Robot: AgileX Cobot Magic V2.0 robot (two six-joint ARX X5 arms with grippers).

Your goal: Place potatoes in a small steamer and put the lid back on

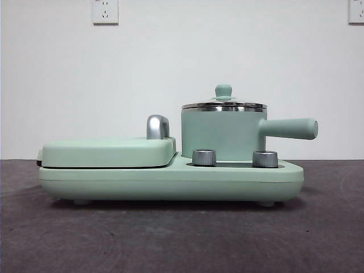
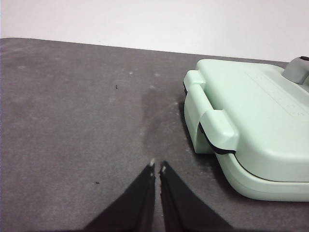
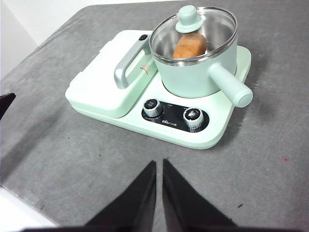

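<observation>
Landmark: the green cooker base (image 3: 227, 126), a flat mint-green box on the grey table (image 3: 63, 159). All places below are told from it.
Small steamer: the small steamer (image 1: 223, 135) stands on the knob end of the cooker base, just behind the two silver knobs (image 1: 204, 157).
Steamer handle: its stick handle (image 1: 289, 128) pokes out sideways, past the edge of the base.
Lid: the lid (image 3: 198, 30) sits flat on the steamer rim, with its green knob on top. It looks shut all the way round.
Potato: the potato (image 3: 189, 45) lies inside the steamer, under the glass. It is orange-brown and lumpy, and it leans with one end up.
Grill cover: the flat grill cover (image 1: 108, 152) with its shiny handle is on the other end of the base, beside the steamer.
Right gripper: the right gripper (image 3: 159, 166) hangs in front of the knob side of the base, well apart from it. Its jaws are together and hold nothing. The steamer is straight ahead of it.
Left gripper: the left gripper (image 2: 157, 168) is off the grill end of the base, near the table. Its jaws are together and empty.
Nearer arm: the right one, I think, since it faces the steamer.
Job: it looks done. Potato in, lid on.
</observation>
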